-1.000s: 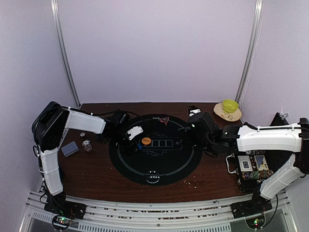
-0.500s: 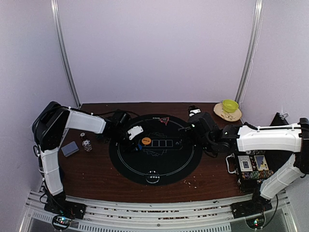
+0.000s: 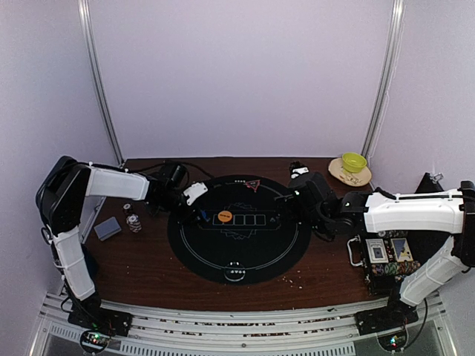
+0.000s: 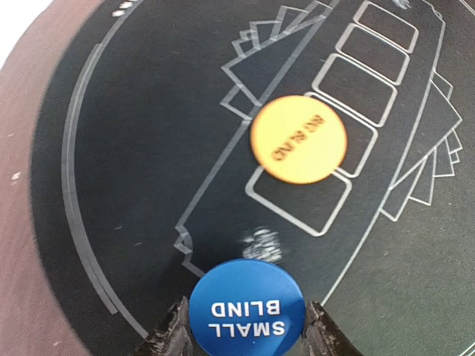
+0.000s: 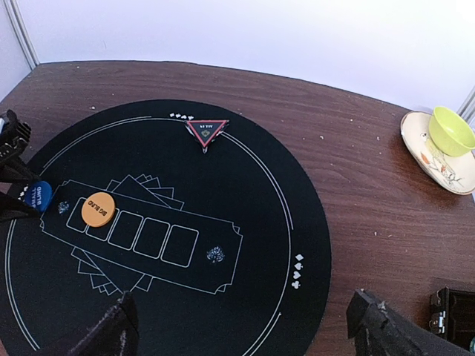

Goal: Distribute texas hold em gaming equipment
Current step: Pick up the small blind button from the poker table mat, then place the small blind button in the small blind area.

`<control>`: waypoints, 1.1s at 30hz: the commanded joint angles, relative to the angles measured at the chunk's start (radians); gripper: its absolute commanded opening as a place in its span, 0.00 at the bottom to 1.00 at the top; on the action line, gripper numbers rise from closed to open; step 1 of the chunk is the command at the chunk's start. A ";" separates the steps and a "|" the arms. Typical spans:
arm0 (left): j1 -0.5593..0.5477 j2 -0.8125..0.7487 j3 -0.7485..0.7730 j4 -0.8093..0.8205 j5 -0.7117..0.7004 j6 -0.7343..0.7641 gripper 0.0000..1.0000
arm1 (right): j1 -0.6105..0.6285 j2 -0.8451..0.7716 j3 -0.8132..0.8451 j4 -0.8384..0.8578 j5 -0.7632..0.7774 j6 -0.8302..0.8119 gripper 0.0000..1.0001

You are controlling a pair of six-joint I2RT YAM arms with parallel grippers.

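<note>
A black round poker mat (image 3: 237,256) lies in the middle of the table. My left gripper (image 4: 245,328) is shut on a blue "SMALL BLIND" button disc (image 4: 246,311) and holds it just over the mat's left part, by the end of the printed card row. The disc also shows in the right wrist view (image 5: 35,194). An orange "BIG BLIND" disc (image 3: 225,216) lies flat on the first card box (image 4: 298,139). A red triangle marker (image 5: 207,130) lies at the mat's far edge (image 3: 252,184). My right gripper (image 5: 245,326) is open and empty above the mat's right side.
A grey card deck (image 3: 107,228) and a small chip stack (image 3: 133,220) sit on the wood left of the mat. A yellow-green bowl (image 3: 353,162) stands on a plate (image 3: 361,179) at the back right. A case of chips and cards (image 3: 386,256) is at the right.
My left gripper has pulled back to the left, from beside the orange disc towards the mat's left edge. The orange disc and the right arm have not moved.
</note>
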 commanded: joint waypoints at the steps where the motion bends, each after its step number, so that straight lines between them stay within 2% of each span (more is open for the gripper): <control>1: 0.027 -0.041 -0.021 0.024 -0.026 -0.011 0.46 | 0.006 -0.027 -0.009 -0.003 0.026 -0.005 1.00; 14: 0.115 -0.032 -0.026 0.016 -0.062 -0.017 0.46 | 0.012 -0.024 -0.010 -0.004 0.031 -0.006 1.00; 33: 0.125 -0.025 -0.050 -0.007 -0.065 0.020 0.46 | 0.018 -0.020 -0.011 -0.007 0.042 -0.011 1.00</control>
